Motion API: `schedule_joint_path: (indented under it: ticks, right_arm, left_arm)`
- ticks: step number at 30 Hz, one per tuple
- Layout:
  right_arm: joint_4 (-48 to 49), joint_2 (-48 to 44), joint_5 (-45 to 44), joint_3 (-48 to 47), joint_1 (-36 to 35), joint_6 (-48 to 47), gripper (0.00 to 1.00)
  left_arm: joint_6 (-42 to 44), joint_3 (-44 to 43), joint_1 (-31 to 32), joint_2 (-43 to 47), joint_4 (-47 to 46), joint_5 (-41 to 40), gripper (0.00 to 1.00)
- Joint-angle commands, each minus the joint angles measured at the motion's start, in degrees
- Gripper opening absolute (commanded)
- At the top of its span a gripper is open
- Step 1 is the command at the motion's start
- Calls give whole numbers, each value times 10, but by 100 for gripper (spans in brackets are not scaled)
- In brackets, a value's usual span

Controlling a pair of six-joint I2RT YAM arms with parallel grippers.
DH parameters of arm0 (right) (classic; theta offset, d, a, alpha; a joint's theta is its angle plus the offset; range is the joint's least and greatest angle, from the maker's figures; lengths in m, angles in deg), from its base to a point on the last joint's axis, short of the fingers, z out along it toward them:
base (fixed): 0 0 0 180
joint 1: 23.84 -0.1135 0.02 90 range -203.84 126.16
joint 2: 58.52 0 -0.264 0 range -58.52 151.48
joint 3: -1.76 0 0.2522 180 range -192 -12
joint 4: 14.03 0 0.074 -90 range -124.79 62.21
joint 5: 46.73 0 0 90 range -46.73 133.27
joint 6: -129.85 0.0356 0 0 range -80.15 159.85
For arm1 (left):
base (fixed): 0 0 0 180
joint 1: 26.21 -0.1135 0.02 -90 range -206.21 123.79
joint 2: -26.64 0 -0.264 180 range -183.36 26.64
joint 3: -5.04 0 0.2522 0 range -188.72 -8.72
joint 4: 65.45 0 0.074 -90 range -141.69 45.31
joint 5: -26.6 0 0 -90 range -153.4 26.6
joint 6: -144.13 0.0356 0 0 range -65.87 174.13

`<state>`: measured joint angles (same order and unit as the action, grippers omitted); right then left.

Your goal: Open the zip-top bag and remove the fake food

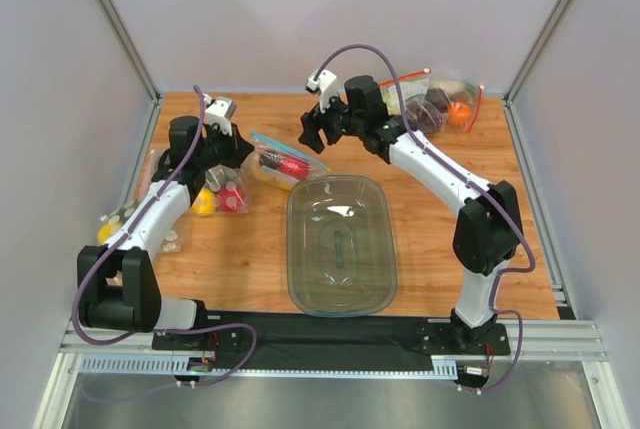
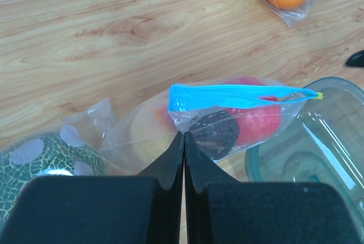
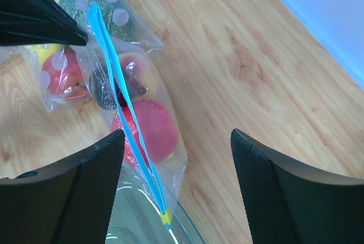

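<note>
Clear zip-top bag (image 2: 187,120), light-blue strip (image 2: 227,96), red apple (image 2: 260,125), dark plum (image 2: 217,133) inside

A clear tub (image 1: 345,269) sits centrally; a red-zipped bag (image 1: 445,107), apparently holding fruit, lies far right.

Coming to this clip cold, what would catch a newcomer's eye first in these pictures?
The small clear bag with a blue zip strip stands out, mid-table and packed with red, yellow and dark fruit. The left tool is shut on its edge, while the right tool hangs open above it. Just right of the bag sits a big clear tub.
</note>
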<state>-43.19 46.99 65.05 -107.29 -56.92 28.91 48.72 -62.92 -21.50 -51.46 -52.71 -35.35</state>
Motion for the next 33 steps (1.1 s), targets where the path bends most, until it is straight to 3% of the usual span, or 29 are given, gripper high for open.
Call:
schedule_joint_path:
  ticks: [1,18,26,32,33]
  right_arm:
    - [21,33,3,-28,-12,-6,74]
    - [2,120,-7,-74,-28,-28,68]
    - [-5,144,34,-98,-41,-35,63]
    - [-23,146,64,-97,-53,-41,42]
    - [-27,148,63,-101,-56,-42,30]
  left_arm:
    - [15,-26,-2,16,-9,20,0]
    - [14,-26,-3,17,-12,33,0]
    - [12,-26,-2,16,-19,41,0]
    - [6,-34,-2,2,-22,44,0]
    - [4,-35,-2,3,-25,44,0]
